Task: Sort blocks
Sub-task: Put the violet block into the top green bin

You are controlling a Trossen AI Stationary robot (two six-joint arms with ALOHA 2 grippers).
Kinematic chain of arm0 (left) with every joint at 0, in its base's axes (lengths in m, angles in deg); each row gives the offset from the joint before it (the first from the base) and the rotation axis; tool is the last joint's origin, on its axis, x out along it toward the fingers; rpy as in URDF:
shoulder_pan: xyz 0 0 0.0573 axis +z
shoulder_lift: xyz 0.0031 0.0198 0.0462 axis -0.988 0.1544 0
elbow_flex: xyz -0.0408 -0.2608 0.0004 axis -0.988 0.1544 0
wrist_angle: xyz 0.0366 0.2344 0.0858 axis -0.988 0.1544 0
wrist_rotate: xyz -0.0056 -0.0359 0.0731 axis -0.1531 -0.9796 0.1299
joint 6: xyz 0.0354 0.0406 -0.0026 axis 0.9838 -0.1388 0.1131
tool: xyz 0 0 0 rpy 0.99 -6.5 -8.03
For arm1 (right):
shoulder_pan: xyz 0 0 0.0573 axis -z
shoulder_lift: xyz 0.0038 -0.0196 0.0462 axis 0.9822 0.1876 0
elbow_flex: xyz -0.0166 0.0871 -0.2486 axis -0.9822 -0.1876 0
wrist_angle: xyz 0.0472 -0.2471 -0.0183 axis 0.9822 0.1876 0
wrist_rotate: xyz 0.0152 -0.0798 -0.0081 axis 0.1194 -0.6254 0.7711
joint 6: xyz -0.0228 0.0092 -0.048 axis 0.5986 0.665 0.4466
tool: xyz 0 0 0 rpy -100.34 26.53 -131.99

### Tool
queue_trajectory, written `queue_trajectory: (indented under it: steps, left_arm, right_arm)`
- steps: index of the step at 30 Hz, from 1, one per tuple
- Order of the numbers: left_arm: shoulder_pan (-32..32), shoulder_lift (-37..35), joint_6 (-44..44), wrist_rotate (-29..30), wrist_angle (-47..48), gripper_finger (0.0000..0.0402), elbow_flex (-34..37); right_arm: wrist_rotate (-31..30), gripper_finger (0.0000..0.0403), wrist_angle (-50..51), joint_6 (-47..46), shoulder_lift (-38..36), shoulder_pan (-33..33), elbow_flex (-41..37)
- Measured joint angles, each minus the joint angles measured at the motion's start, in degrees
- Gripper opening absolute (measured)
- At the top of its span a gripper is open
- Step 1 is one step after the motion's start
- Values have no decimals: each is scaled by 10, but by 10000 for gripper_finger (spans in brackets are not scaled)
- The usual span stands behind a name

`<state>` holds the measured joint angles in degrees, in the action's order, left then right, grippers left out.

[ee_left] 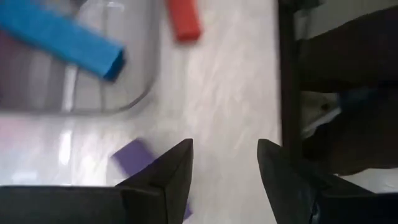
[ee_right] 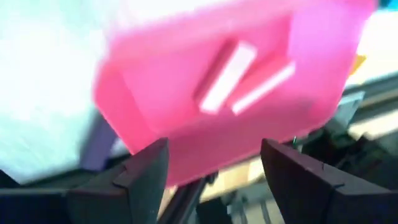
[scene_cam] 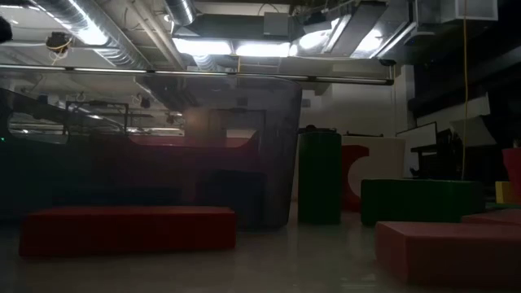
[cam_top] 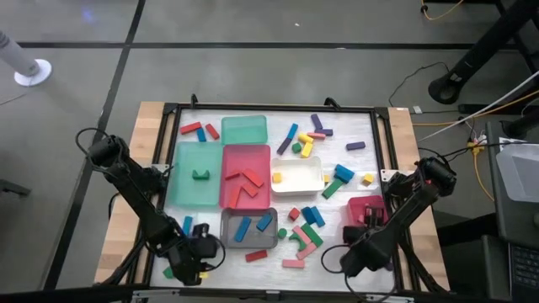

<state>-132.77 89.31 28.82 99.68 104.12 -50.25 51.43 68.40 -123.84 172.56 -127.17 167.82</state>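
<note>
The left end effector [cam_top: 200, 252] hung low over the near left corner of the tabletop [cam_top: 370, 130], beside the grey tray [cam_top: 249, 227], its fingers parted and holding nothing; a purple block [ee_left: 134, 157] lay just beside one fingertip. The right end effector [cam_top: 367, 225] stood at the pink tray [cam_top: 365, 212] near the right edge, fingers spread wide and empty. Blocks [cam_top: 303, 147] lay scattered across the tabletop and inside the trays, red bars [cam_top: 246, 183] in the red tray [cam_top: 244, 153].
</note>
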Motion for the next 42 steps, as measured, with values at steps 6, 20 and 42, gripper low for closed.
queue_trajectory:
  steps: [6, 20, 42]
  left_arm:
    - [4, 5, -101, 0, 86, 169, 0]
    - [4, 69, -155, 0, 93, 169, 0]
    - [4, 122, -207, 2, 71, 167, -3]
  right_arm:
    - [-126, 255, 0, 2, 0, 0, 84]
    - [-238, 255, 0, 33, 0, 0, 171]
    - [-246, 255, 0, 42, 0, 0, 171]
